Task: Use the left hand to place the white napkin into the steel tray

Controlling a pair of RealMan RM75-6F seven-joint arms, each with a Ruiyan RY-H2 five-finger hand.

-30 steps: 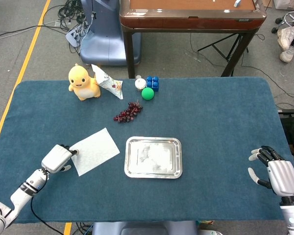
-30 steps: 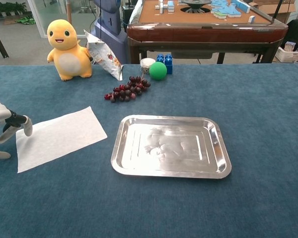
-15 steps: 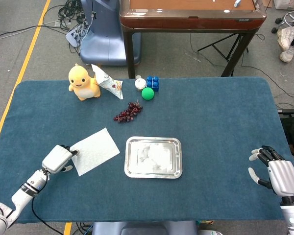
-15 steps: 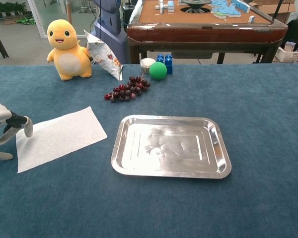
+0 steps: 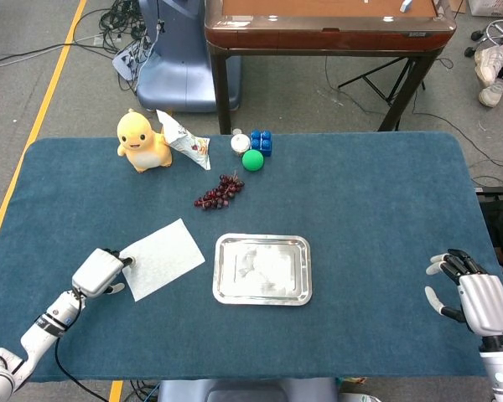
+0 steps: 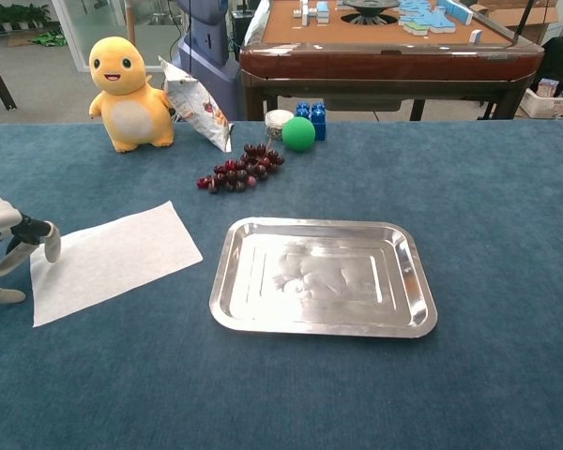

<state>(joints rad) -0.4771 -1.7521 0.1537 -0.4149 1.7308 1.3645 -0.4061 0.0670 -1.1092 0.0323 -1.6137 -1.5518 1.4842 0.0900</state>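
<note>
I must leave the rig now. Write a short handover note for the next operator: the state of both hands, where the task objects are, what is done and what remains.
Left hand: at the near-left corner of the white napkin, fingers at its edge; a grip is not clear.
Right hand: open, idle at the table's right side.
Napkin: flat on the cloth, left of the steel tray.
Tray: holds nothing.
Done: approach only.
Left: grasp the napkin, lift it, place it in the tray.

The head view is looking down from high above the blue table (image 5: 360,218). The chest view is looking across it from low and close. Both are showing the steel tray (image 5: 262,269) (image 6: 324,277) and toys.
</note>
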